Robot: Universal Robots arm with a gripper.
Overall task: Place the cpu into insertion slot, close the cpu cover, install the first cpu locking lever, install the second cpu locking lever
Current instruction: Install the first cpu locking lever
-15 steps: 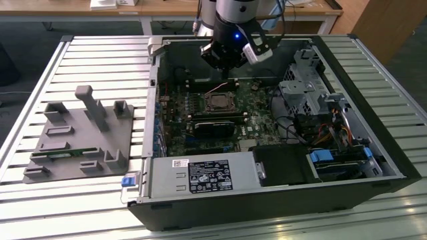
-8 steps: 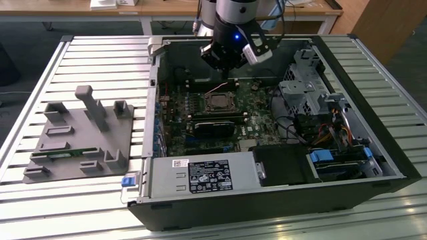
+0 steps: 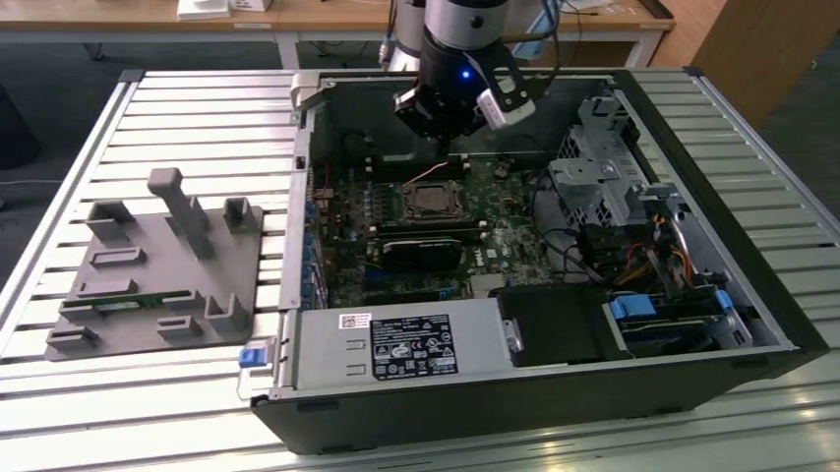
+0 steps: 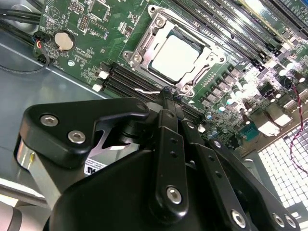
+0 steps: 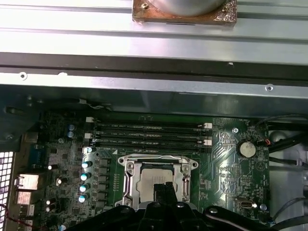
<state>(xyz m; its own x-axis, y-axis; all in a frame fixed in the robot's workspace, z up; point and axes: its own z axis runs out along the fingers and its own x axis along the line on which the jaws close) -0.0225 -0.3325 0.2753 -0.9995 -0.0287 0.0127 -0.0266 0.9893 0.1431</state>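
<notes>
The cpu (image 4: 174, 57) lies flat in the insertion slot (image 4: 136, 46), its dull silver top showing through the window of the cpu cover (image 4: 208, 54), which lies down over it. In the first wrist view the cpu (image 5: 150, 182) sits inside the same silvery frame (image 5: 129, 180). My gripper (image 4: 167, 95) hovers just off one edge of the socket, its black fingers pressed together, shut, with nothing between them. A thin wire lever (image 4: 143, 90) runs beside the fingertips. In the exterior view the gripper (image 3: 447, 136) hangs above the socket (image 3: 431, 202) inside the open computer case.
Memory slots (image 5: 149, 134) lie alongside the socket, and a coin battery (image 5: 246, 148) lies close by. A black shroud (image 3: 420, 248) lies on the near side of the socket and drive cages (image 3: 604, 177) stand at the exterior view's right. A grey fixture (image 3: 157, 265) stands outside the case.
</notes>
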